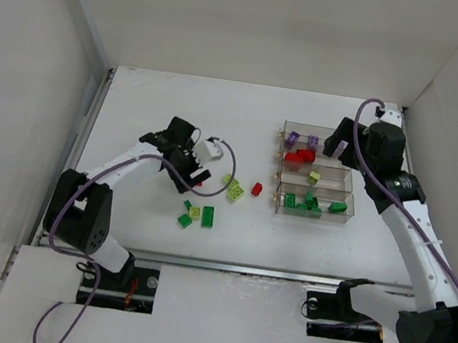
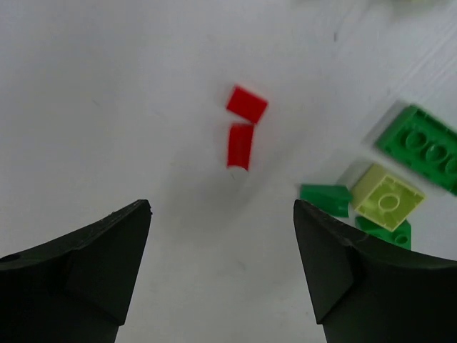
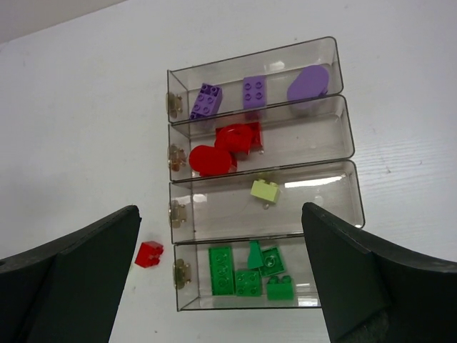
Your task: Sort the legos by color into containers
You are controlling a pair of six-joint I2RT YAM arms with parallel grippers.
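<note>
**Top view:** The left hand (image 1: 186,174) is held low over the loose bricks (image 1: 197,214) on the tabletop (image 1: 153,101), presumably so that the next pick is within reach. The right hand (image 1: 338,142) is held over the bins (image 1: 348,207). One red brick (image 1: 256,189) lies between the loose bricks and the bins.

**Left wrist:** The left hand (image 2: 221,207) is seen spread, with nothing between its fingers. Two red pieces (image 2: 246,104) lie ahead of it. Green and yellow-green bricks lie to the right.

**Right wrist:** The right hand (image 3: 220,211) is seen spread and empty above the bins (image 3: 343,121). One colour is kept per bin: purple, red, a single yellow-green, dark green. The sort is judged partly done. No brand or writing can be read.
</note>
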